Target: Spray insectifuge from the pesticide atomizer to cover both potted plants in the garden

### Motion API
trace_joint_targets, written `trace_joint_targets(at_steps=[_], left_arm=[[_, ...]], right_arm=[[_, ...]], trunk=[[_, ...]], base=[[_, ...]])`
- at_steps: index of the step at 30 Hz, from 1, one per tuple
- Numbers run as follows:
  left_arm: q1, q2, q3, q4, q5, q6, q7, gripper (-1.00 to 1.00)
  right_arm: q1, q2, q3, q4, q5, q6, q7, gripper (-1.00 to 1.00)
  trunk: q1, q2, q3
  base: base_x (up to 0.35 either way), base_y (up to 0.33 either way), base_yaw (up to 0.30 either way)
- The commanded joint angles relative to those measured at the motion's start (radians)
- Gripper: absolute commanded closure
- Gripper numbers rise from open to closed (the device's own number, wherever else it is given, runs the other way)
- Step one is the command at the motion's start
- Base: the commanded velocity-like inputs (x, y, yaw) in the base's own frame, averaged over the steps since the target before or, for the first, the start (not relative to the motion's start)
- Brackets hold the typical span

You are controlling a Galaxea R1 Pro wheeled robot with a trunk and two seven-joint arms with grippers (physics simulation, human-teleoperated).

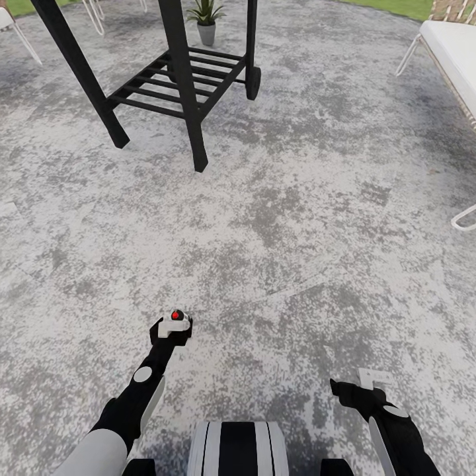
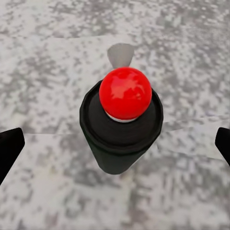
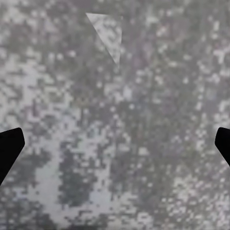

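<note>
Atomizer below your left gripper over the paved patio.
Your left gripper (image 1: 171, 328) was open above the pesticide atomizer (image 2: 122, 125), red nozzle up, above grey patio (image 1: 297, 218). Your right gripper (image 1: 360, 387) seemingly stood apart, holding nothing. One potted plant (image 1: 205, 18) sat at the patio's far edge, behind a black cart (image 1: 182, 73).

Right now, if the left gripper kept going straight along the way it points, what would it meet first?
The left gripper is open above the pesticide atomizer. Beyond it, the left wrist view shows the grey paved patio, so the atomizer would probably come first, though depth is unclear.
</note>
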Motion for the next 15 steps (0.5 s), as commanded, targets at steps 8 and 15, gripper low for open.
trace_joint_targets(at_steps=[8,15], left_arm=[[0.0,0.0,0.002,0.0,-0.006,-0.003,0.0,-1.0],[0.0,0.0,0.0,0.0,-0.006,-0.002,0.0,-1.0]], right_arm=[[0.0,0.0,0.001,-0.001,0.0,0.005,0.0,-1.0],[0.0,0.0,0.001,-0.001,0.0,0.005,0.0,-1.0]], trunk=[[0.0,0.0,-0.008],[0.0,0.0,-0.01]], base=[[0.0,0.0,0.024],[0.003,0.0,0.013]])
